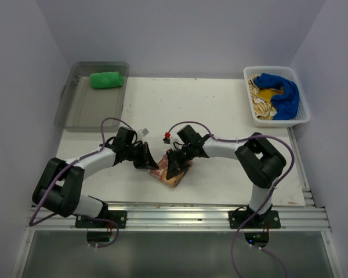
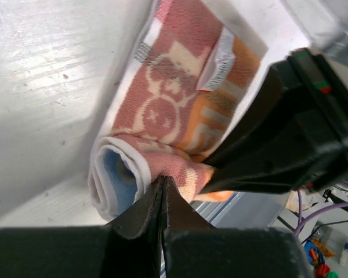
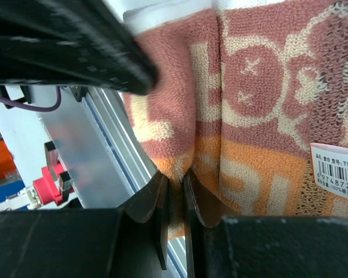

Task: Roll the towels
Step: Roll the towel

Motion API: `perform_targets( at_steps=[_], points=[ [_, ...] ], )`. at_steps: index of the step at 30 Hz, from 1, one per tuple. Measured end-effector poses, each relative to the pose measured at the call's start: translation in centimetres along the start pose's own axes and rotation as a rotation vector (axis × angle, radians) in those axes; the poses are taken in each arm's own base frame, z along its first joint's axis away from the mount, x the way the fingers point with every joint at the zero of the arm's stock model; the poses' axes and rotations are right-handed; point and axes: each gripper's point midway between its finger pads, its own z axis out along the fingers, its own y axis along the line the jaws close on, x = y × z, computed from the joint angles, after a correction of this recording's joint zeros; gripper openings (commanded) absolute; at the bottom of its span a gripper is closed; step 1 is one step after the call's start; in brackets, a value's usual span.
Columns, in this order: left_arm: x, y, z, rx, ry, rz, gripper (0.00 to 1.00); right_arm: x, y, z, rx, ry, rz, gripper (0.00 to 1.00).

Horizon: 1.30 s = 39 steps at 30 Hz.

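Note:
The orange-and-white towel lies partly rolled at the table's front centre, with its rolled end and white label in the left wrist view. My left gripper is shut, its tips touching the roll's edge with no cloth seen between them. My right gripper is shut on a fold of this towel, with cloth between its jaws. A rolled green towel lies in the clear bin. The blue towel and yellow-tan towel lie loose in the white basket.
The clear bin stands at the back left and the white basket at the back right. An aluminium rail runs along the near edge just in front of the towel. The two grippers are close together over the towel.

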Motion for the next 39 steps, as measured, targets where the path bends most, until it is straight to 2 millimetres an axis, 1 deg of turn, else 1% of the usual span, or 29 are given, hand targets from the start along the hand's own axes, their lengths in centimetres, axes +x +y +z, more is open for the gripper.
perform_targets(
  at_steps=[3, 7, 10, 11, 13, 14, 16, 20, 25, 27, 29, 31, 36, 38, 39],
  points=[
    [0.3, 0.9, 1.0, -0.02, 0.031, -0.019, 0.0, 0.1, 0.0, 0.0, 0.002, 0.001, 0.002, 0.01],
    [0.0, 1.0, 1.6, -0.023, 0.04, -0.021, 0.0, 0.0, -0.1, 0.0, 0.004, 0.0, 0.001, 0.02],
    [-0.4, 1.0, 2.0, -0.022, 0.041, -0.02, 0.0, 0.0, -0.2, 0.0, 0.008, -0.002, 0.003, 0.14],
    [-0.6, 1.0, 2.1, -0.023, 0.042, -0.02, 0.0, 0.0, -0.3, 0.0, 0.01, -0.004, 0.003, 0.28],
    [-0.7, 1.0, 2.3, -0.026, 0.047, -0.021, 0.0, 0.0, -0.4, -0.1, 0.016, -0.004, 0.006, 0.42],
    [-0.7, 1.1, 2.5, -0.027, 0.05, -0.019, 0.0, -0.1, -0.5, -0.1, 0.024, -0.007, 0.007, 0.46],
    [-0.7, 1.3, 2.9, -0.027, 0.06, -0.016, 0.0, -0.2, -0.6, -0.5, 0.053, -0.021, 0.004, 0.49],
    [-0.8, 1.6, 3.8, -0.012, 0.079, -0.019, 0.0, -0.7, -0.5, -2.4, 0.139, -0.078, -0.014, 0.49],
    [-0.9, 1.4, 4.3, 0.014, 0.093, -0.016, 0.0, -1.5, 0.3, -5.9, 0.272, -0.187, -0.057, 0.49],
    [-0.9, 1.2, 4.3, 0.016, 0.094, -0.013, 0.0, -1.6, 0.7, -7.3, 0.336, -0.23, -0.086, 0.47],
    [-0.9, 1.1, 4.4, 0.017, 0.097, -0.009, 0.0, -1.4, 1.1, -8.1, 0.403, -0.25, -0.126, 0.44],
    [-0.9, 1.0, 4.5, 0.017, 0.099, -0.005, 0.0, -1.3, 1.9, -8.1, 0.454, -0.248, -0.18, 0.41],
    [-0.9, 1.0, 4.6, 0.018, 0.101, -0.003, 0.0, -0.2, 4.5, -5.5, 0.503, -0.182, -0.35, 0.36],
    [-0.9, 1.0, 4.6, 0.017, 0.101, -0.003, 0.0, 0.0, 4.6, -4.5, 0.516, -0.15, -0.382, 0.35],
    [-0.9, 1.0, 4.6, 0.017, 0.101, -0.003, 0.0, 0.0, 4.3, -3.9, 0.525, -0.132, -0.392, 0.35]
  ],
)
